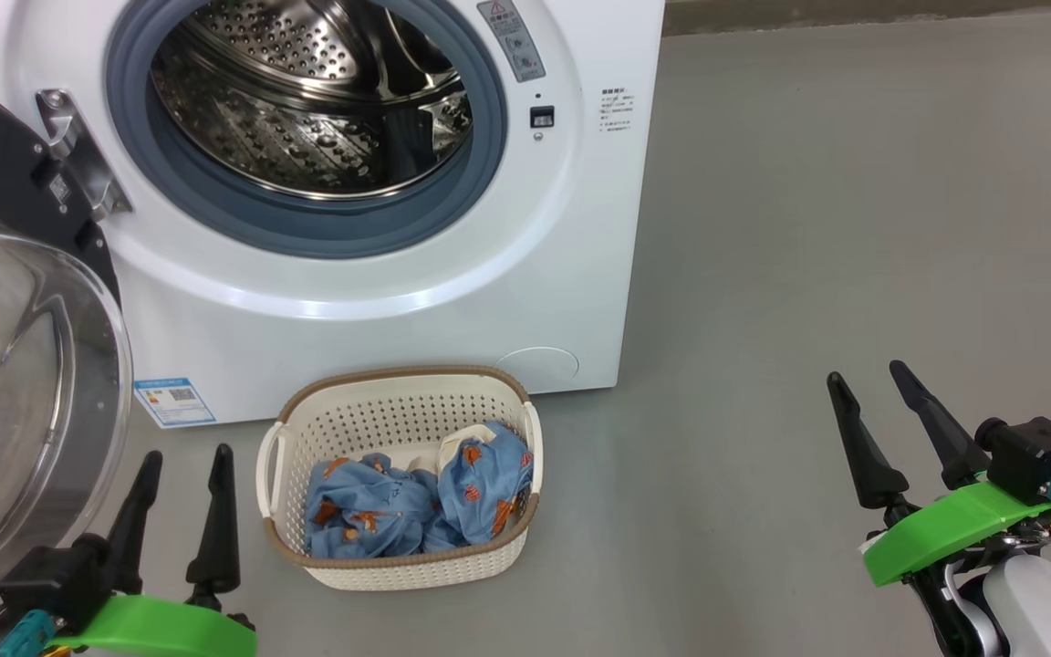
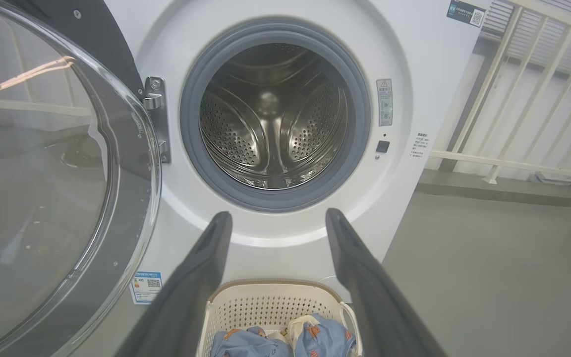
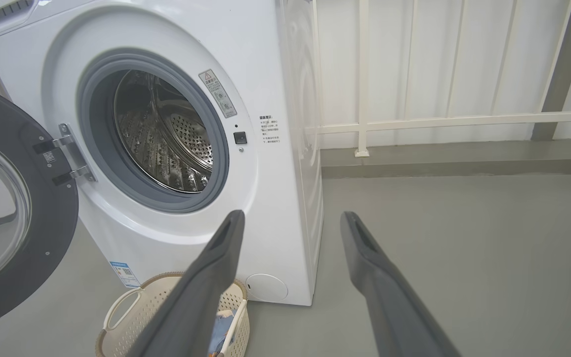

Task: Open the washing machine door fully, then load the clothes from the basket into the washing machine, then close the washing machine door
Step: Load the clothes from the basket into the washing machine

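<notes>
The clothes are being cradled in the basket before the washing machine; the left gripper and right gripper are being held wide, empty (left nearer), so a deep central pinch is being advised.

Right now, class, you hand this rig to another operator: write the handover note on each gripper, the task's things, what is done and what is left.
Both open and empty: left gripper just left of the basket; right gripper well to its right over bare floor.
The washing machine door stands swung wide to the left; the drum looks empty.
The clothes lie in the basket, before the washing machine.
Done: door open. Left: load the clothes, close the door.
</notes>
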Robot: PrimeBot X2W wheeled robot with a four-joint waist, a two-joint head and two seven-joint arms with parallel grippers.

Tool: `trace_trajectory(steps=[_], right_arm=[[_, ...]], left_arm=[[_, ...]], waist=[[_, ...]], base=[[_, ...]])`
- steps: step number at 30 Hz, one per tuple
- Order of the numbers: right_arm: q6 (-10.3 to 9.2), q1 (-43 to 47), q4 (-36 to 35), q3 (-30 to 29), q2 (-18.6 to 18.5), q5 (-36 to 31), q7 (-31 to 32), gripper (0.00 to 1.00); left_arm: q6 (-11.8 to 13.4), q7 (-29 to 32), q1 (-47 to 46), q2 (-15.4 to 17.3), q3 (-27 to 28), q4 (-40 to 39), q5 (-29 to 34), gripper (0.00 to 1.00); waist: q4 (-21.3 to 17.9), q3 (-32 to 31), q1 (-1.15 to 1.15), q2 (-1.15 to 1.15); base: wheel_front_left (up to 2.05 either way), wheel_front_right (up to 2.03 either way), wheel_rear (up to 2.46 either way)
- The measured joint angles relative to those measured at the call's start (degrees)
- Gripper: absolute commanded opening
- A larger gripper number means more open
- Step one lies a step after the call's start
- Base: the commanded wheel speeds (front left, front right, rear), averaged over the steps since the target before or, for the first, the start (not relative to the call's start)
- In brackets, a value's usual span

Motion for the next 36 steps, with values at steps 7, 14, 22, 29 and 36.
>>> trace_trajectory(steps=[7,14,22,29,36], right_arm=[[0.00,0.00,-0.03,-0.05,0.07,0.00,0.01,1.00],[0.00,0.00,-0.03,-0.12,0.12,0.00,0.00,1.00],[0.00,0.00,-0.04,-0.20,0.13,0.00,0.00,1.00],[0.00,0.01,-0.04,-0.23,0.15,0.00,0.00,1.00],[0.00,0.00,-0.03,-0.25,0.30,0.00,0.00,1.00]], left_arm=[[0.00,0.00,0.00,0.12,-0.09,0.00,0.00,1.00],[0.02,0.00,0.00,0.14,-0.21,-0.01,-0.01,1.00],[0.01,0.00,0.00,0.16,-0.45,-0.02,-0.05,1.00],[0.01,0.00,0.00,0.16,-0.67,-0.02,-0.07,1.00],[0.01,0.00,-0.02,0.20,-0.88,-0.02,-0.09,1.00]], waist=[[0.08,0.10,0.00,0.00],[0.05,0.16,0.00,0.00],[0.12,0.14,0.00,0.00],[0.29,0.09,0.00,0.00],[0.65,0.31,0.01,0.00]], base=[[0.00,0.00,0.00],[0.01,-0.01,0.00],[0.70,-0.70,0.00],[1.68,-1.68,0.00],[2.10,-2.10,0.00]])
